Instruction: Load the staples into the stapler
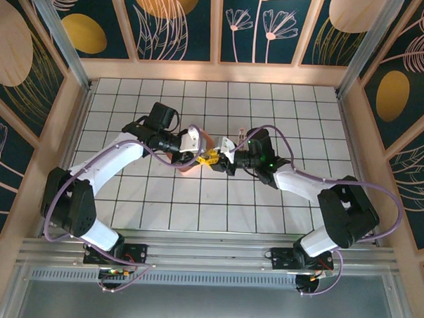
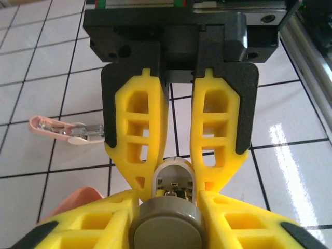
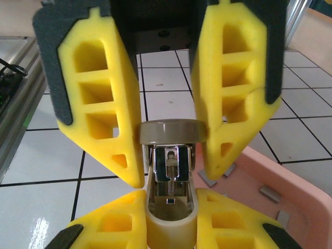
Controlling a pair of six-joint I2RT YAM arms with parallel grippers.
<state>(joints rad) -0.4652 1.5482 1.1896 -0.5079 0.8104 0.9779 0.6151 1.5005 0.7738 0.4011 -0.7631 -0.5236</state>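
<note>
The left end effector (image 2: 168,199) is clamped across the grey rounded cap of the stapler (image 3: 170,166), apparently to hold the top lifted so the metal channel stays exposed. The two arms meet over the middle of the tabletop (image 1: 270,105), probably so one steadies while the other pries. The right end effector (image 3: 171,194) is closed on the white base end, anchoring it. Further left, the staples (image 3: 270,193) lie loose in the pink tray (image 3: 290,168) beside the stapler, not yet loaded.

Stapler (image 3: 171,166) mostly behind pincer fingers (image 3: 124,119); pink tray (image 3: 311,202) partly beyond the frame edge.
</note>
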